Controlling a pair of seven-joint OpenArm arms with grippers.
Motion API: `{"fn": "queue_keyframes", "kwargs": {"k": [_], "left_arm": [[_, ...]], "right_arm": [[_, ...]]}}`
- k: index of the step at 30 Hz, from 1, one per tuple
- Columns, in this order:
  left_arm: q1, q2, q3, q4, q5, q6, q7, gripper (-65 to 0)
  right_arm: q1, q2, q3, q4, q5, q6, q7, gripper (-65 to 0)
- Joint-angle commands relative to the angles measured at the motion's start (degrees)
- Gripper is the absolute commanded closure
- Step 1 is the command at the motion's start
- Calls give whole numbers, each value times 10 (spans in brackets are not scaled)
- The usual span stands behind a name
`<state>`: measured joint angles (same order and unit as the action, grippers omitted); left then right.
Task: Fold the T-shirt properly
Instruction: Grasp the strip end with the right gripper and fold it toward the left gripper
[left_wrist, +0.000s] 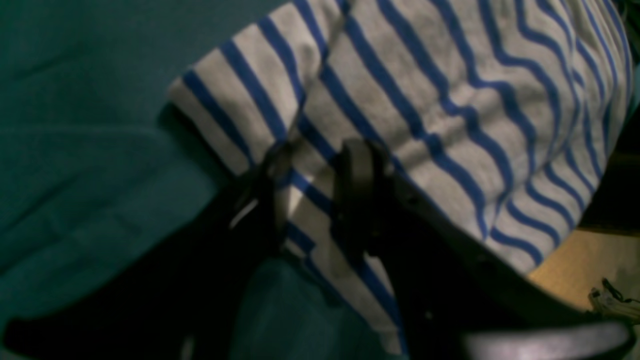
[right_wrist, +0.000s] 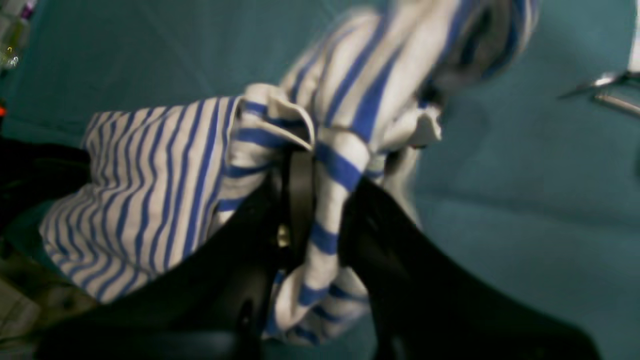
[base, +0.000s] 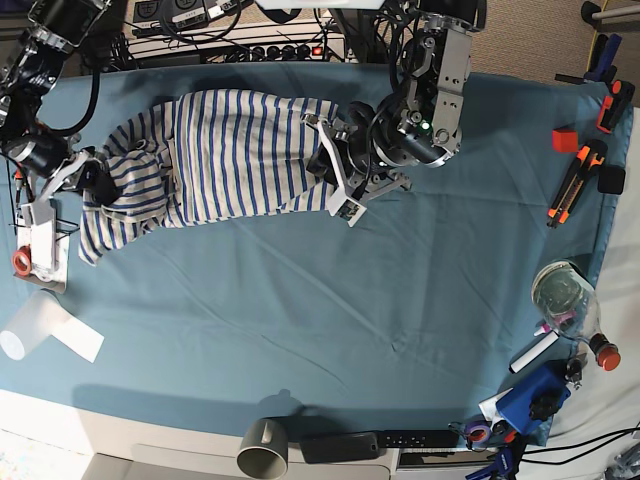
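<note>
The white T-shirt with blue stripes (base: 230, 150) lies bunched and partly lifted at the back left of the teal table cloth (base: 300, 320). My left gripper (base: 330, 165) is over its right end. In the left wrist view the black fingers (left_wrist: 357, 195) of this gripper (left_wrist: 315, 200) are parted above the striped cloth (left_wrist: 425, 100). My right gripper (base: 95, 180) holds the shirt's left end. In the right wrist view that gripper (right_wrist: 325, 210) is shut on a twisted bunch of the shirt (right_wrist: 150, 190). The neck label is not visible.
Orange hand tools (base: 575, 180) and a glass jar (base: 560, 290) lie along the right edge. A white cup (base: 30, 330) lies at the left edge. A grey cup (base: 262, 450) and a remote (base: 400, 440) sit at the front. Power strips and cables run along the back.
</note>
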<state>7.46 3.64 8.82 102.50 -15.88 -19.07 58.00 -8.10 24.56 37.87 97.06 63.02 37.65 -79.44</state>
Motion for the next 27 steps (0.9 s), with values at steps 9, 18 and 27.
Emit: {"fn": "queue_keyframes", "kwargs": {"k": [9, 18, 27], "left_arm": [[-3, 5, 0, 9, -8, -2, -4, -165], [-3, 5, 0, 13, -85, -2, 7, -165], [-3, 13, 0, 44, -120, -2, 12, -165]], "right_arm": [[3, 13, 0, 69, 92, 24, -6, 0], [2, 13, -52, 69, 92, 24, -6, 0], [2, 14, -89, 69, 108, 24, -6, 0]]}}
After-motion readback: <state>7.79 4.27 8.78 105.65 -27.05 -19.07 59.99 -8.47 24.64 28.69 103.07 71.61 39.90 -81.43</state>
